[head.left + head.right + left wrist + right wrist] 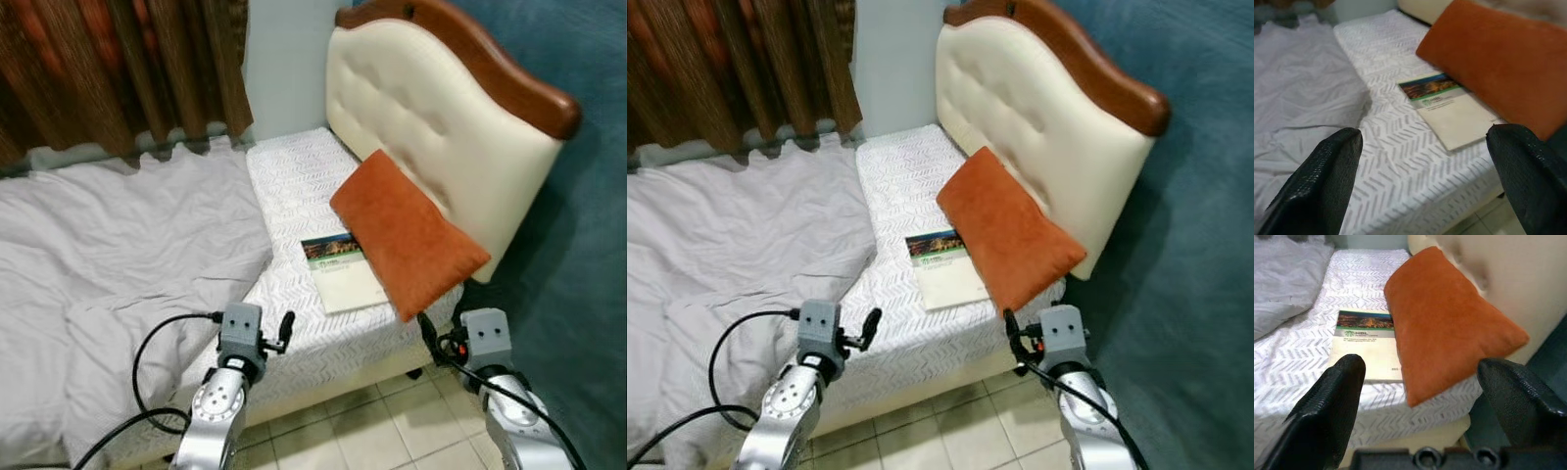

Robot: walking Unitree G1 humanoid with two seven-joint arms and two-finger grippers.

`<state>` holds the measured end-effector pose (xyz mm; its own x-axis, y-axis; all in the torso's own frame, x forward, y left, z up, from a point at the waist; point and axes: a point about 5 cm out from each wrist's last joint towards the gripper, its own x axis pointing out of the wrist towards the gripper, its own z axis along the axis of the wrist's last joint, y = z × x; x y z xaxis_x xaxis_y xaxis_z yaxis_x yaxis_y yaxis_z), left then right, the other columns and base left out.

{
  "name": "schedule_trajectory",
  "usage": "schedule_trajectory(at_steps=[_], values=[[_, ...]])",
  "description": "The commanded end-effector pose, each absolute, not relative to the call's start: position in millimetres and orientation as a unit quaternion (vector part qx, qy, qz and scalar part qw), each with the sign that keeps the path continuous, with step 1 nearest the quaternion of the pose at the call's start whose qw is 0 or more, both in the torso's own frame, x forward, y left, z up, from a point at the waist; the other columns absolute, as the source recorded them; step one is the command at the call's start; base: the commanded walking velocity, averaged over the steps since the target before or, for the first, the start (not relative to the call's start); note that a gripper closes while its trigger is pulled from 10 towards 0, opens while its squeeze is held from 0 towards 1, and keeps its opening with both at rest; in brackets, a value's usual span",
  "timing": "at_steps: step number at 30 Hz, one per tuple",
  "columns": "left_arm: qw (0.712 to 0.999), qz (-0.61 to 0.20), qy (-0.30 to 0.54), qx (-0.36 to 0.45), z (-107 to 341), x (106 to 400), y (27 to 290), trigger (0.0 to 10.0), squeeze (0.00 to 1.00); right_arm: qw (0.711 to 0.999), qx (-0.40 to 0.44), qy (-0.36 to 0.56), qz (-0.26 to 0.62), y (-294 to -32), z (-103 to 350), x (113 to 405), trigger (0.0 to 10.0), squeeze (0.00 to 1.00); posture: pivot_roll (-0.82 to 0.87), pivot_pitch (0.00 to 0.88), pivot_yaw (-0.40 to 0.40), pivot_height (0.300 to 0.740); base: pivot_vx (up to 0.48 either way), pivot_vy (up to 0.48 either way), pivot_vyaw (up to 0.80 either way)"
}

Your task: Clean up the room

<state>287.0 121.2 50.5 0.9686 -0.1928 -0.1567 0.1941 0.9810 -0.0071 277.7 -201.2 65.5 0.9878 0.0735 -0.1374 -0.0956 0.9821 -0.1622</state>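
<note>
An orange cushion (407, 230) leans against the cream headboard (441, 127) at the bed's near corner. Partly under its edge lies a cream booklet (341, 271) with a dark photo strip at its top, flat on the white patterned mattress (294, 186). My left gripper (1425, 181) is open, held over the mattress edge, short of the booklet (1449, 110). My right gripper (1420, 406) is open too, beside the bed's corner, facing the cushion (1444, 323) and booklet (1367, 345).
A crumpled grey sheet (108, 245) covers the left part of the bed. Brown curtains (118, 69) hang behind it. A blue-green wall (588, 235) stands close on the right. Beige floor tiles (372, 426) lie below the bed's edge.
</note>
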Motion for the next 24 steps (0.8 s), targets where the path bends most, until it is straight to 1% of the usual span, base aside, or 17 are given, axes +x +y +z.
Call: schedule_trajectory(at_steps=[1,10,16,22,24], values=[[0.992,-0.099,0.077,0.002,53,290,118,10.0,0.0,0.993,-0.088,0.074,0.039,-207,62,274,10.0,0.0,-0.08,0.079,-0.005,0.74,0.48,0.0,0.41],[0.991,-0.102,0.08,0.004,53,291,117,10.0,0.0,0.991,-0.094,0.083,0.047,-205,59,272,10.0,0.0,-0.08,0.09,-0.006,0.74,0.48,0.0,0.52],[0.991,-0.105,0.078,0.004,55,296,118,10.0,0.0,0.99,-0.095,0.092,0.047,-205,56,272,10.0,0.0,-0.08,0.095,-0.006,0.74,0.48,0.0,0.0],[0.985,-0.144,0.09,0.029,53,301,107,10.0,0.0,0.989,-0.099,0.093,0.051,-203,56,270,10.0,0.0,-0.09,0.104,0.0,0.74,0.48,0.0,0.0],[0.982,-0.161,0.09,0.031,53,300,101,10.0,0.0,0.99,-0.094,0.093,0.049,-203,55,268,10.0,0.0,-0.09,0.105,0.002,0.74,0.48,0.0,-0.8]])
